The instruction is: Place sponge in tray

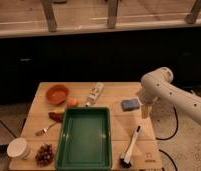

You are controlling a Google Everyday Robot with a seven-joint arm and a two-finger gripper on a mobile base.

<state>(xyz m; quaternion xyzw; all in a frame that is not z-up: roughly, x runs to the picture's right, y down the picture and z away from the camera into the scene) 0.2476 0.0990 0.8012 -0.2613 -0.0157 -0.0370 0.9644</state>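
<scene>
my claw (145,111) hangs pointing down at the right edge of the wooden surface (125,125), just right of the blue-grey sponge (129,104); i cannot tell how far open it is or whether it holds anything. the sponge lies flat on the surface, outside the green tray (85,140), near its far right corner.

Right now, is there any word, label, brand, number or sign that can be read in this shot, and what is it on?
Nothing here can be read.
The white tube beyond the tray: any print is too blurred to read.
The table, corner by the brush: a small mark, too small to read.
The sponge and the gripper just right of it: no lettering visible.
</scene>
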